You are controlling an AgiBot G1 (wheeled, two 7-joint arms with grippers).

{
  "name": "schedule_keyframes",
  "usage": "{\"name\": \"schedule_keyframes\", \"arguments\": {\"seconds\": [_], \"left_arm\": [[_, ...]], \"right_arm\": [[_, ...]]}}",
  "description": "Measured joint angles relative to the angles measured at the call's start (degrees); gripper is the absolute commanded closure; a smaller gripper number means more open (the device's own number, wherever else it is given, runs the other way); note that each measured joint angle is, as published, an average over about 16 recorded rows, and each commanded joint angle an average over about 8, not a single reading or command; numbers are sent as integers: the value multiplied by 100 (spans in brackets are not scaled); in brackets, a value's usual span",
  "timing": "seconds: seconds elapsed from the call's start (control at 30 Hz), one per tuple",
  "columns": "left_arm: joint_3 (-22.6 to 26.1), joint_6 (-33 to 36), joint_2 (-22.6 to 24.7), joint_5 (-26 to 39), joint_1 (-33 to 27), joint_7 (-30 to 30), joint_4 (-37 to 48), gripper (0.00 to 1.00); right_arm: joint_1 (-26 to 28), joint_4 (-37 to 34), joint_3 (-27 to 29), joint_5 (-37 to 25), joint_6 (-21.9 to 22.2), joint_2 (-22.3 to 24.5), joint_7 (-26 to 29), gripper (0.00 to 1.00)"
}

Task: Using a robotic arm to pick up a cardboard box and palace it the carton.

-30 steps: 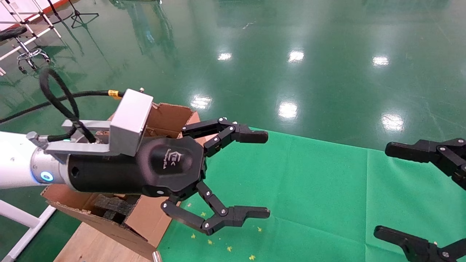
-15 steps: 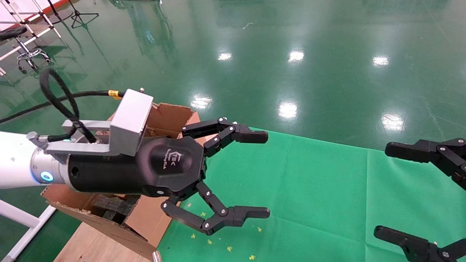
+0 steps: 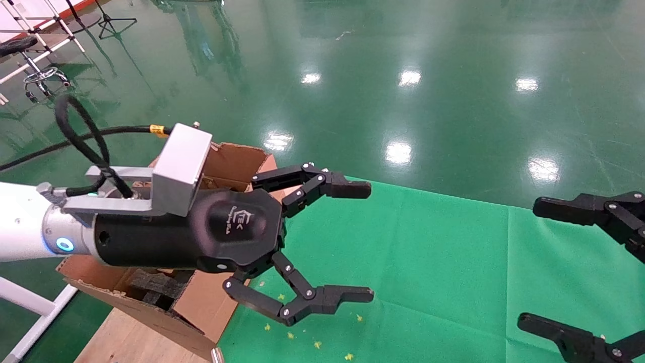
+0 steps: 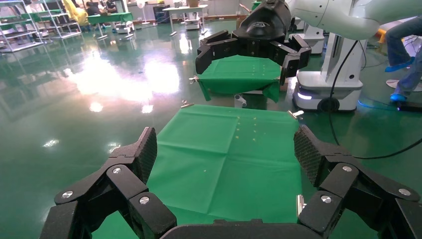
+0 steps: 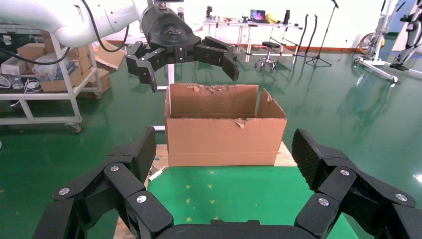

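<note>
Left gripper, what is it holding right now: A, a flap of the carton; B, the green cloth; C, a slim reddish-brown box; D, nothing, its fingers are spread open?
D: the left gripper hangs with its fingers wide apart above the green cloth, next to the carton, with nothing between them.

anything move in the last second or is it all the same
Nothing visibly changed. The left gripper still hangs open beside the carton over the green cloth, and the right gripper stays open at the cloth's right edge. Neither holds anything.
</note>
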Motion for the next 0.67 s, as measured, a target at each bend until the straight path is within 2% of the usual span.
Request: {"name": "schedule_keyframes", "arguments": {"seconds": [0.67], "left_arm": [[0,0,0,-1,0,0,0,0]], "right_arm": [[0,0,0,0,0,0,0,0]]}}
